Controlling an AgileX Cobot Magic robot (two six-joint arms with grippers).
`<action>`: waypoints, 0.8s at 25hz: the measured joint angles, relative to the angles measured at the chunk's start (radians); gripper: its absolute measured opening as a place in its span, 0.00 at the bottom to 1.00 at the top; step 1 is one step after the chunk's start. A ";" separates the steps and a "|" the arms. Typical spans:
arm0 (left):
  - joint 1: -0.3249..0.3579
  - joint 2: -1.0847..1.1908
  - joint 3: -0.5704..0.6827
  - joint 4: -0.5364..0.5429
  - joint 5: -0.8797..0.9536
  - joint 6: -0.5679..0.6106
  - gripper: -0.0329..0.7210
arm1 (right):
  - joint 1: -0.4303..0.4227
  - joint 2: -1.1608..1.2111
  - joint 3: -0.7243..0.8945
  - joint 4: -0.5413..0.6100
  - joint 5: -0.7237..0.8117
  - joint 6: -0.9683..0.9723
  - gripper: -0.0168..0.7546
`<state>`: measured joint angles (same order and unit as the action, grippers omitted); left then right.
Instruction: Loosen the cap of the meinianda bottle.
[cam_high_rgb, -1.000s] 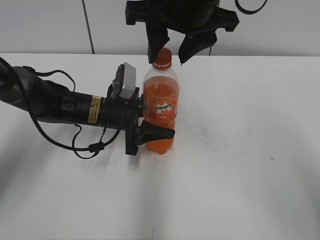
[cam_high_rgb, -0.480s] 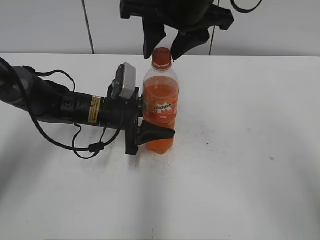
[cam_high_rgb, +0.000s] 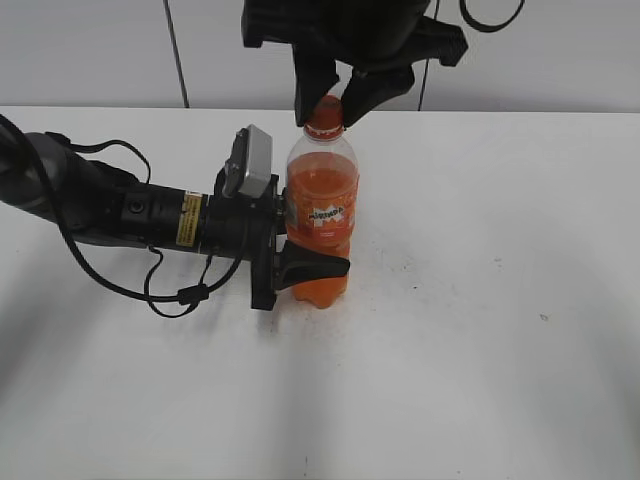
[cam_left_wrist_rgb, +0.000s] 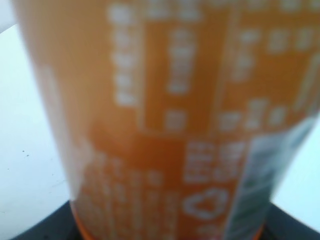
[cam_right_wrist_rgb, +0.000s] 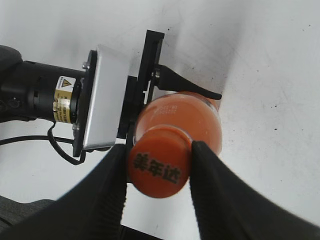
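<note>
The meinianda bottle (cam_high_rgb: 322, 215) stands upright on the white table (cam_high_rgb: 480, 340), full of orange drink. My left gripper (cam_high_rgb: 306, 250) comes in from the left and is shut on the bottle's lower body. The left wrist view is filled by the blurred orange label (cam_left_wrist_rgb: 175, 100). The orange cap (cam_high_rgb: 324, 120) sits on the neck. My right gripper (cam_high_rgb: 325, 104) hangs above and is shut on the cap, one finger on each side. In the right wrist view both black fingers press against the cap (cam_right_wrist_rgb: 159, 167), whose top bears dark print, with the bottle's shoulder (cam_right_wrist_rgb: 200, 112) below it.
The left arm (cam_high_rgb: 110, 205) and its cable lie along the table at the left. A white wall (cam_high_rgb: 560, 60) rises behind the table's back edge. The left wrist camera housing (cam_right_wrist_rgb: 102, 97) sits close beside the bottle.
My right gripper's fingers have closed in from either side of the cap until they touch it. The bottle and the left arm have not moved.
</note>
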<state>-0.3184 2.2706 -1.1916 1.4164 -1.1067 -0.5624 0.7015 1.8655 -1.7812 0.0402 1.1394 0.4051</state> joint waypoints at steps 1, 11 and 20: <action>0.000 0.000 0.000 0.000 0.000 0.000 0.55 | 0.000 0.000 0.000 -0.004 0.006 0.000 0.39; -0.001 0.000 0.000 -0.002 0.002 0.000 0.55 | 0.000 0.000 -0.001 -0.018 0.007 -0.261 0.38; -0.001 0.000 0.000 -0.002 0.002 0.002 0.55 | 0.000 0.000 -0.001 0.012 -0.005 -0.732 0.37</action>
<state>-0.3197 2.2706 -1.1916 1.4146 -1.1046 -0.5607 0.7015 1.8655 -1.7824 0.0523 1.1345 -0.3266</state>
